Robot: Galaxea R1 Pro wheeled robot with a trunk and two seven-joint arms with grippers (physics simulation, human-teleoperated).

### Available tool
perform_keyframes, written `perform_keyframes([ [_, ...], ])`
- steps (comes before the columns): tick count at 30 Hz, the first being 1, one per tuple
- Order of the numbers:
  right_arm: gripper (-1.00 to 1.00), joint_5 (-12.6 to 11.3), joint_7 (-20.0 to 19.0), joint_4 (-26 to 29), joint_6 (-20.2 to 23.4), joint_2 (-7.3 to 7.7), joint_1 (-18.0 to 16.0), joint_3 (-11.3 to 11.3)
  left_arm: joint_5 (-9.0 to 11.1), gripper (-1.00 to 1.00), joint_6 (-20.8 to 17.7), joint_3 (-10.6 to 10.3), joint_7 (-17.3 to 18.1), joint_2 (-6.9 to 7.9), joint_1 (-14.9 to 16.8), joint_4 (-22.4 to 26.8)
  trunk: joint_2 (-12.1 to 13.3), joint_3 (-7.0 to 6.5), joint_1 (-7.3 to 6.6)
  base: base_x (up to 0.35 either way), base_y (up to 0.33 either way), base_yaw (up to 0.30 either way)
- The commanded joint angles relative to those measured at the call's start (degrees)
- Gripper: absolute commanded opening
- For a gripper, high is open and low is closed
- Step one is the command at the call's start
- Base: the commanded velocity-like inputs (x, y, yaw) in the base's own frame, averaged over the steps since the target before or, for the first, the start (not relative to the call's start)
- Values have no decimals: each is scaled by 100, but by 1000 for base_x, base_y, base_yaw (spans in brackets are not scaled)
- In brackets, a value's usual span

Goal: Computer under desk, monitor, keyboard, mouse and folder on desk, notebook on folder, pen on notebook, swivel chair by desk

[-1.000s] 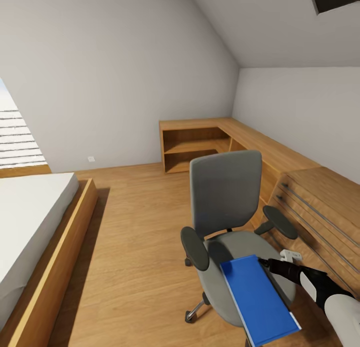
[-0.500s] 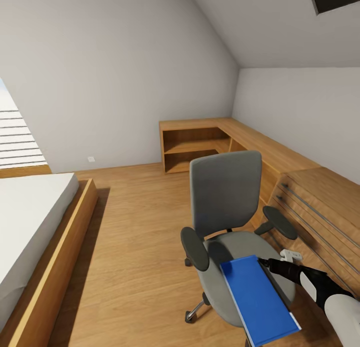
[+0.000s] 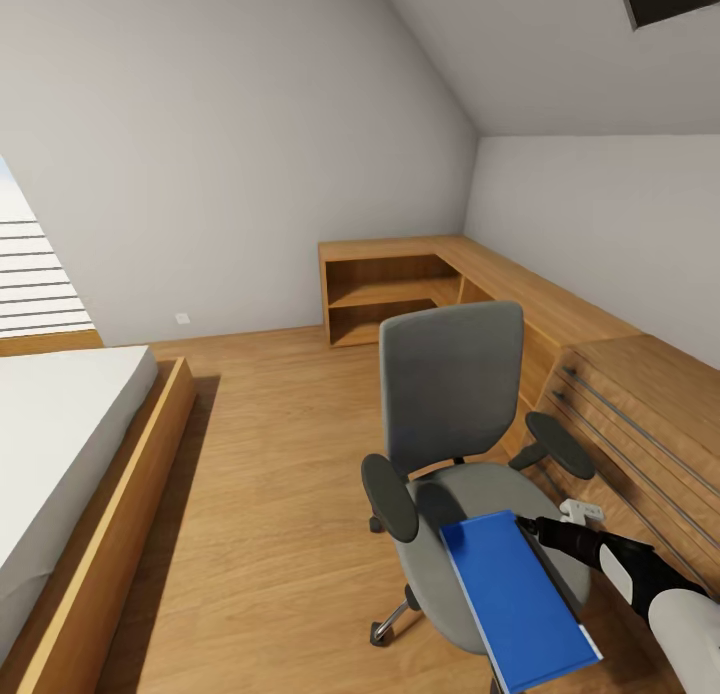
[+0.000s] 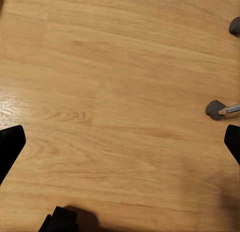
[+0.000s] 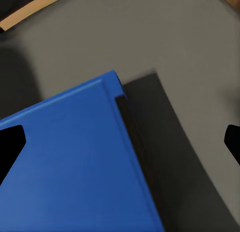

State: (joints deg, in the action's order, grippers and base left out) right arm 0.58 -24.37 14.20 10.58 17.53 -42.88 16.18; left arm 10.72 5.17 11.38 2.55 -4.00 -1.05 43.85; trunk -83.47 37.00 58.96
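Blue flat rectangular folder (image 3: pixel 517 599) lies on the grey upholstered swivel chair (image 3: pixel 455 414), overhanging the seat's front edge. Right gripper (image 3: pixel 527 523) sits at the folder's far corner, fingers spread apart, probably not gripping. Folder move barely begun; everything else remains.

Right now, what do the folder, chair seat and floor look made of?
Folder: smooth, evenly bright blue, likely plastic or coated card. Swivel chair seat: matte grey, looks upholstered; armrests look like black plastic. Floor: light wood grain with slight sheen, wood or laminate.
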Motion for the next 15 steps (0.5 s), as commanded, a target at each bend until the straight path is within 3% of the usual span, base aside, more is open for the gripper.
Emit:
perform_keyframes([
  [1, 100, 6, -29, 13, 55, -3, -1, 46, 53, 100, 2, 15, 27, -4, -1, 4, -2, 4, 0, 0, 0, 0],
  [6, 100, 0, -29, 27, 73, -38, -2, 54, 53, 100, 2, 16, 27, -4, -1, 1, -2, 4, 0, -28, 47, -8],
  [15, 100, -4, -25, 37, 89, -65, -3, 64, 52, 100, 2, 13, 27, -4, -1, 1, -2, 4, 0, -182, 173, -71],
])
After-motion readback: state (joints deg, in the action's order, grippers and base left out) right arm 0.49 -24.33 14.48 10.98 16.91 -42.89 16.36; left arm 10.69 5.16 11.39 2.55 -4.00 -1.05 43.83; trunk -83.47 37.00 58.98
